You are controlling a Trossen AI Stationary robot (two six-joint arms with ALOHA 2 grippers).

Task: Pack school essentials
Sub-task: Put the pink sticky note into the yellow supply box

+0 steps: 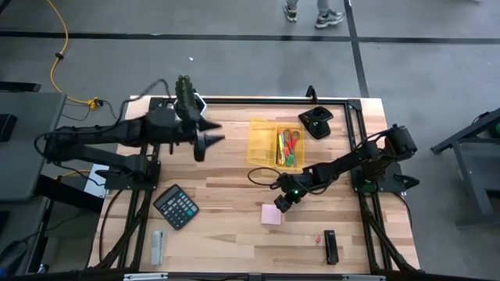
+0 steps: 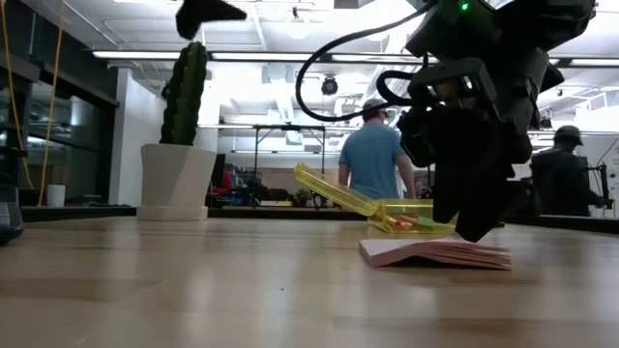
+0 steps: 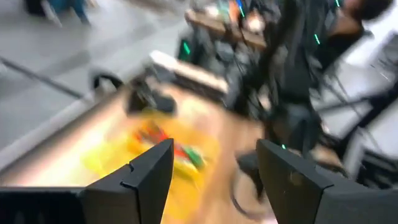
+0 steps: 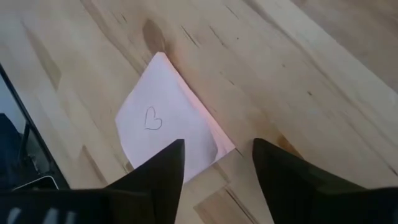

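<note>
The pink sticky-note pad lies flat on the wood, with a small heart drawn on its top sheet. My right gripper is open and hovers close above the pad's edge, a finger on either side of its corner. An open yellow case holds red-handled scissors, pens and small green pieces. My left gripper is open in the air to the left of the case. Its wrist view is blurred.
A dark calculator and a grey metal bar lie near the table's near-left corner. A black bar with a small red piece is near-right. A black device and a potted cactus stand at the far edge. People stand beyond the table.
</note>
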